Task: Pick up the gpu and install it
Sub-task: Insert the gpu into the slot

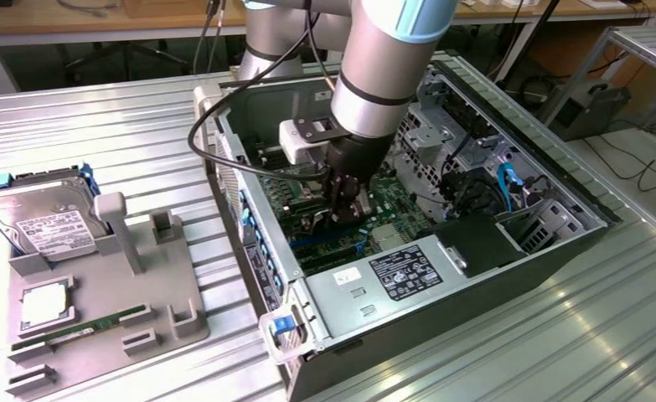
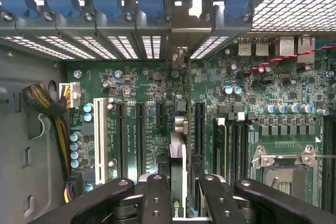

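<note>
The two black fingers [image 2: 157, 195] are closed on the gpu [image 2: 177, 182], which stands on its edge between them, thin and upright, seen from above in the wrist view. The gripper [image 2: 178, 198] holds the card low over the green motherboard [image 2: 252, 98] — among the black expansion slots [image 2: 140, 137], but I cannot tell if it already sits in one. A white slot [image 2: 98, 140] lies further to the side of them. In the exterior view the gripper [image 1: 344, 201] reaches down into the open computer case [image 1: 551, 243], with the silver arm [image 1: 384, 59] rising toward 12 o'clock. At 9 o'clock from the case, well apart, a grey fixture [image 1: 137, 293] rests on the metal table [image 1: 104, 134] and carries a hard drive [image 1: 43, 222] and a green RAM stick [image 1: 82, 327].
</note>
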